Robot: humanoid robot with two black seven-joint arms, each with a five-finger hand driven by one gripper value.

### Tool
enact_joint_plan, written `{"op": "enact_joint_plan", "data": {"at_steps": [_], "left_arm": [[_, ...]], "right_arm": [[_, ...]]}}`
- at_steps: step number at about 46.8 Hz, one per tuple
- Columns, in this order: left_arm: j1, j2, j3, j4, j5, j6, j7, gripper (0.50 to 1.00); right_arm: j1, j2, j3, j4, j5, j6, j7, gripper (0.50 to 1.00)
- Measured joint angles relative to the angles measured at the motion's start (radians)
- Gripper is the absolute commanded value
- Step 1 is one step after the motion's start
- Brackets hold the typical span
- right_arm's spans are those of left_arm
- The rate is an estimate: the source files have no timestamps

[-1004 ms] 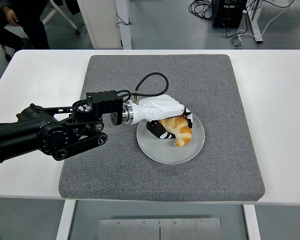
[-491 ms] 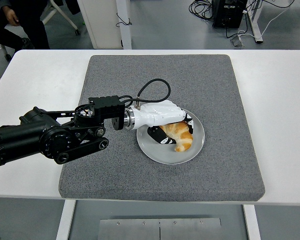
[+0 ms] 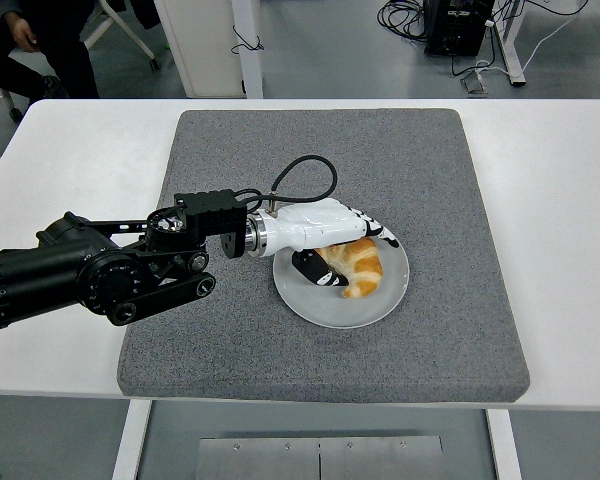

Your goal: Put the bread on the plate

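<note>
1. One second makes a real difference here: the left hand (image 3: 332, 238) was wrapped snug around the bread (image 3: 356, 266) a moment ago, fingers curled over the top of it. Now the fingers (image 3: 380, 232) look stretched out flatter along the far side of the loaf, with more of the golden crust showing than before.
2. The bread has also shifted a little. It sat lower and toward the near side of the plate (image 3: 320, 306) a second ago, and now it lies nearer the middle, resting on the plate surface as far as I can tell.
3. So the hand reads to me as loosening off. The thumb side, the black bit (image 3: 315, 270) at the bread's left end, is touching or just beside the loaf, so I wouldn't call it fully let go yet. Partly open, not clamped, is my best read.
4. What that means: the placing looks basically done. The plate sits on the grey mat (image 3: 230, 340) on the white table (image 3: 560, 200), and the bread is inside its rim.
5. What's left, I'd guess, is pulling the hand clear without dragging the loaf along.
6. The right arm isn't in the shot at all. A person (image 3: 35, 40) is partly visible at the top left, away from the table.
</note>
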Motion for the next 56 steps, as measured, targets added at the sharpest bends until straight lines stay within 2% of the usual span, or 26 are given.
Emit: {"op": "enact_joint_plan", "data": {"at_steps": [11,22,37,44,56], "left_arm": [[-0.006,0.012,0.000,-0.014,-0.004,-0.002,-0.003,0.974],[-0.062,0.055,-0.001,-0.074,-0.022,-0.014,-0.003,0.974],[-0.192,0.145,-0.017,-0.145,-0.197,-0.023,-0.004,0.974],[-0.248,0.189,-0.057,-0.145,-0.358,-0.040,0.007,0.974],[-0.259,0.246,-0.141,-0.145,-0.525,-0.050,0.026,0.974]], "right_arm": [[0.000,0.000,0.000,0.000,0.000,0.000,0.000,1.000],[0.000,0.000,0.000,0.000,0.000,0.000,0.000,1.000],[0.000,0.000,0.000,0.000,0.000,0.000,0.000,1.000],[0.000,0.000,0.000,0.000,0.000,0.000,0.000,1.000],[0.000,0.000,0.000,0.000,0.000,0.000,0.000,1.000]]}}
